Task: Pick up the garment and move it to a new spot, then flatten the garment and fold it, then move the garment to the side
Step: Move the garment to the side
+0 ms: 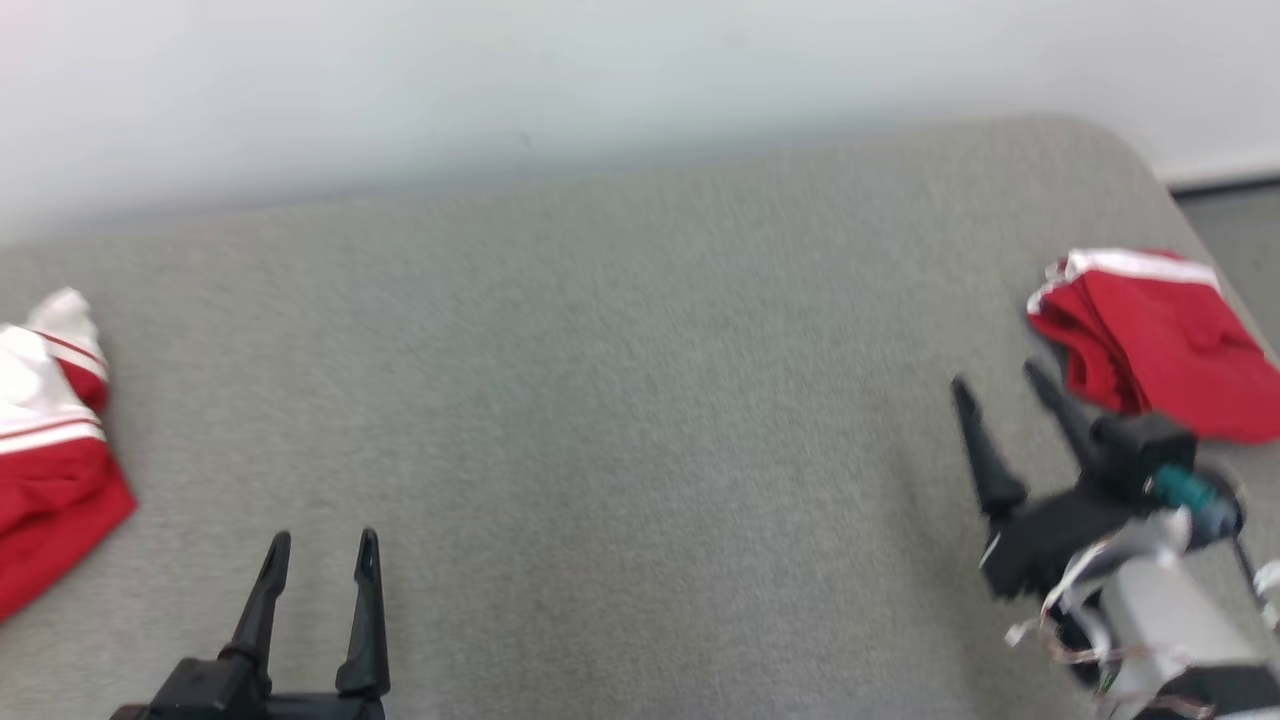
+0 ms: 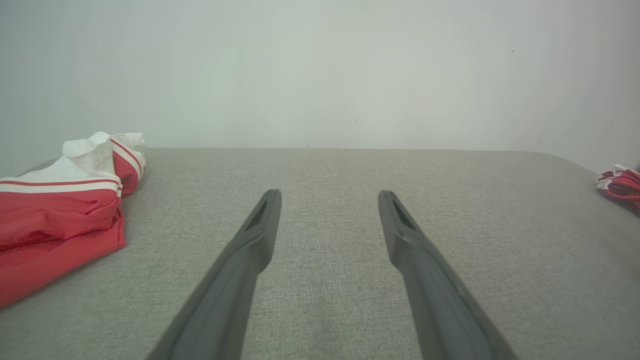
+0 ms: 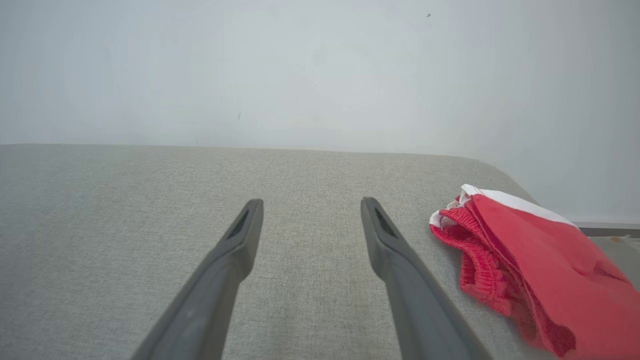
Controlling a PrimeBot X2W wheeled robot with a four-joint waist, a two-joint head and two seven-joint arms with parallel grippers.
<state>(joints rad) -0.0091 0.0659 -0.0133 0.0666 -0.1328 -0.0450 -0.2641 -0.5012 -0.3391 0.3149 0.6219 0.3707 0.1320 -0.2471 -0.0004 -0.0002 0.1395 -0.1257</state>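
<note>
Garment [image 1: 1160, 340], seemingly folded, lies beside empty gaping right pincer [image 1: 995, 377]; left pincer [image 1: 325, 538] likewise, near second garment [image 1: 50, 480].

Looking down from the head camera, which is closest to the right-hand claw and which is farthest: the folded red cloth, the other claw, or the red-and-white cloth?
Measured from the right gripper in the head view:
1. folded red cloth, just to its right.
2. left gripper, far across at the lower left.
3. red-and-white cloth, at the far left edge.
</note>
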